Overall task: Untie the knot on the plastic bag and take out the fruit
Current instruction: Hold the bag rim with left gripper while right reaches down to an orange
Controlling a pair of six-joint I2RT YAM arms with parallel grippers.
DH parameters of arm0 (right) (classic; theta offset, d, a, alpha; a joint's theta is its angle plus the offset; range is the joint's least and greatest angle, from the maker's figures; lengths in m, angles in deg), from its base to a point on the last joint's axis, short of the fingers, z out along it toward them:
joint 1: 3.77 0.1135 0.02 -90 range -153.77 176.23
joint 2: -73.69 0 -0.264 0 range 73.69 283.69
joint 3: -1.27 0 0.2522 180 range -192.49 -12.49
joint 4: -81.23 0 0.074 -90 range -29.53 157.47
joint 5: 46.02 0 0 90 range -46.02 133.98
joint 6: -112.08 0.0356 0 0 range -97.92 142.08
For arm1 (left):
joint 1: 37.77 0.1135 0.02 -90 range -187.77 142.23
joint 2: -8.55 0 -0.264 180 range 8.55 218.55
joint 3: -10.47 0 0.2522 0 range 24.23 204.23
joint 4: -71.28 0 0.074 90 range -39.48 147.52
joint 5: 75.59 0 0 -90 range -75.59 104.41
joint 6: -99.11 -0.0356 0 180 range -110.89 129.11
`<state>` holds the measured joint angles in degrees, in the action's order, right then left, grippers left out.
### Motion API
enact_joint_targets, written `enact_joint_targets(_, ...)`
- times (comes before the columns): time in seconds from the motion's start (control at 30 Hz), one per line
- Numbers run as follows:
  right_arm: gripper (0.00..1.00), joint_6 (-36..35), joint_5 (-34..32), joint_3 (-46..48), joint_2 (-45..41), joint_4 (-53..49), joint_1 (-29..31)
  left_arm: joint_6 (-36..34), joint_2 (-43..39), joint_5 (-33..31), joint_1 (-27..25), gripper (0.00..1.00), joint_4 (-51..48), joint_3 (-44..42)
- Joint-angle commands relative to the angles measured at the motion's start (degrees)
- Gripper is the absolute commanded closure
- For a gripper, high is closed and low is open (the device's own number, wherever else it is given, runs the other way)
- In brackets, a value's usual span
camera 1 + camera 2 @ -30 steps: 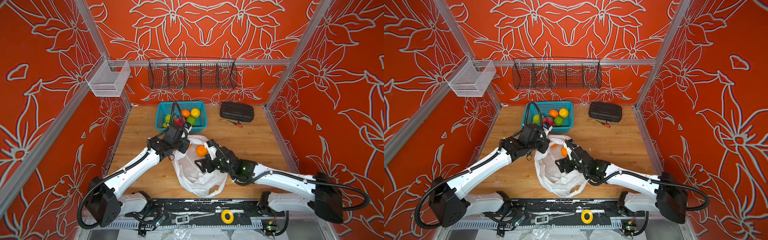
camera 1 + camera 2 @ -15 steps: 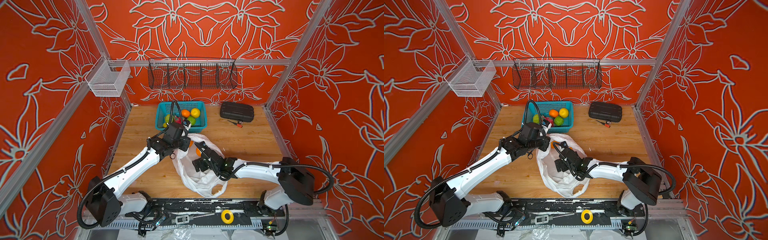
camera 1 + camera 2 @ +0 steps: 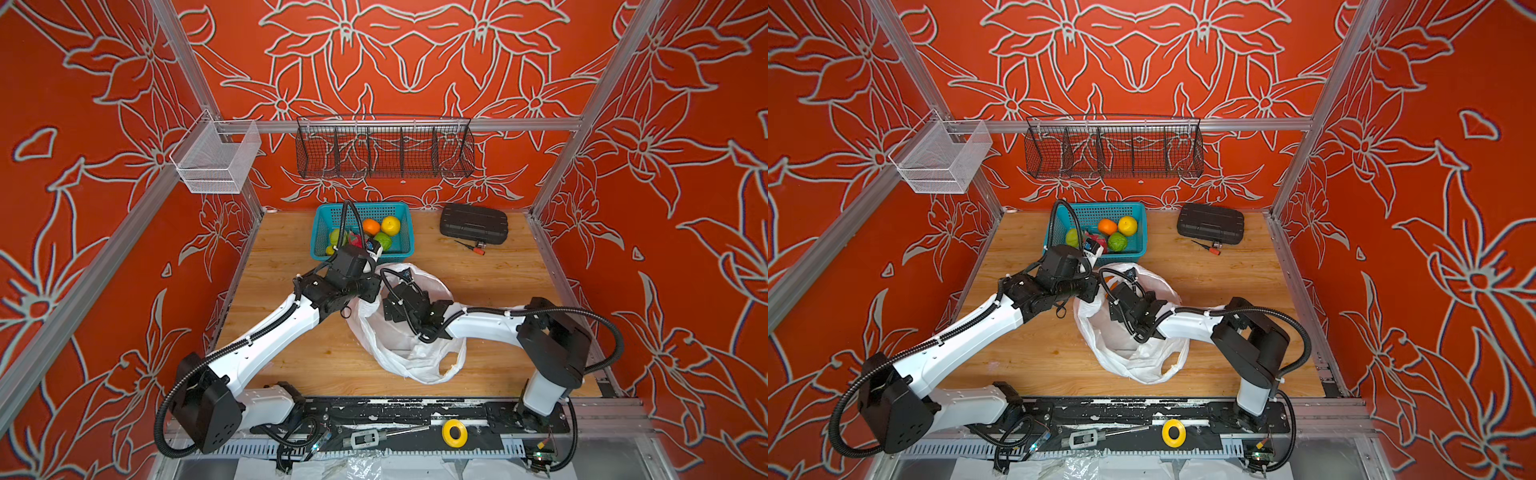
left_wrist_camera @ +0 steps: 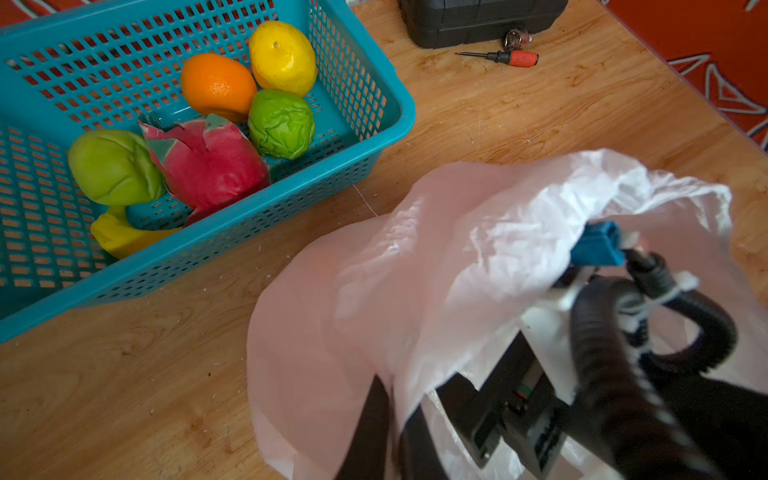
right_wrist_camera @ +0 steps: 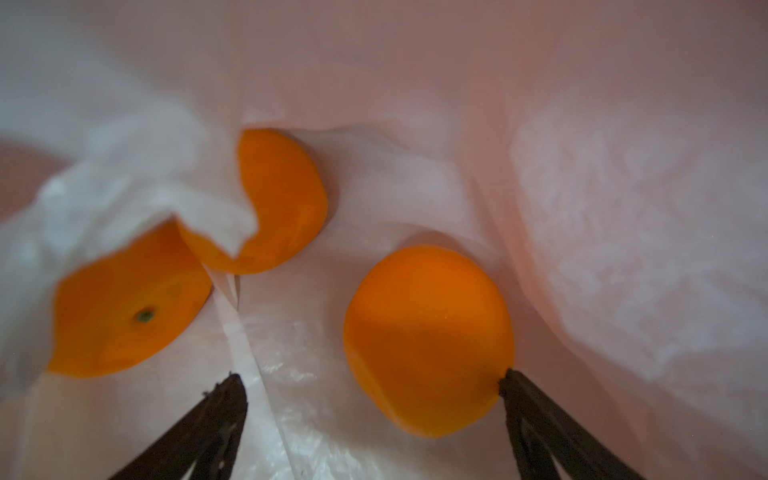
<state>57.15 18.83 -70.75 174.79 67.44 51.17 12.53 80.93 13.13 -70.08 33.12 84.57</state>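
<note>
In both top views the white plastic bag (image 3: 409, 357) lies open-mouthed on the wooden table (image 3: 498, 282) just below frame centre, with a teal basket (image 3: 319, 232) holding fruit (image 3: 371, 226) just above it in the frame. The left gripper (image 4: 392, 436) has its jaws pinched tight on the bag's rim, holding it up. The right gripper (image 5: 370, 382) is inside the bag, jaws spread wide, one fingertip touching the nearest of three oranges (image 5: 428, 332).
</note>
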Motion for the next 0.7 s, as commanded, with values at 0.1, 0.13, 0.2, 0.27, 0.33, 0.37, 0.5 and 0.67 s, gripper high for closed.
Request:
enact_joint_targets(0.1, 0.03, 1.46, -5.97, -3.67, 5.05, 1.13, -1.18, 0.79, -1.97, 0.69, -0.04, 0.92, -0.29, -1.36)
enact_joint_targets(0.13, 0.03, 1.78, -5.99, -3.95, 5.68, 0.96, -1.4, 0.88, -2.26, 0.75, -0.09, 0.92, -0.29, -1.45)
enact_joint_targets(0.2, 0.05, 1.66, -4.55, -3.93, 6.72, 1.54, -1.95, 1.11, -2.8, 0.74, -0.03, 0.92, -0.21, -1.95)
enact_joint_targets(0.27, 0.09, 1.42, -3.25, -3.49, 7.24, 2.43, -2.35, 1.32, -3.24, 0.58, -0.07, 0.92, 0.03, -2.45)
enact_joint_targets(0.33, 0.15, 1.03, -2.08, -2.96, 7.49, 3.46, -2.71, 1.58, -3.51, 0.56, -0.03, 0.92, 0.41, -2.83)
enact_joint_targets(0.37, 0.17, 1.03, -1.73, -2.62, 7.49, 3.84, -2.82, 1.72, -3.56, 0.64, -0.04, 0.92, 0.49, -2.86)
enact_joint_targets(0.5, 0.3, 0.45, -0.7, -2.0, 7.28, 4.85, -3.25, 1.94, -3.3, 1.08, -0.04, 0.92, 0.41, -2.68)
enact_joint_targets(0.67, 0.39, -0.48, 0.94, -0.65, 5.48, 6.37, -3.35, 1.77, -3.25, 0.85, -0.03, 0.92, 0.26, -2.6)
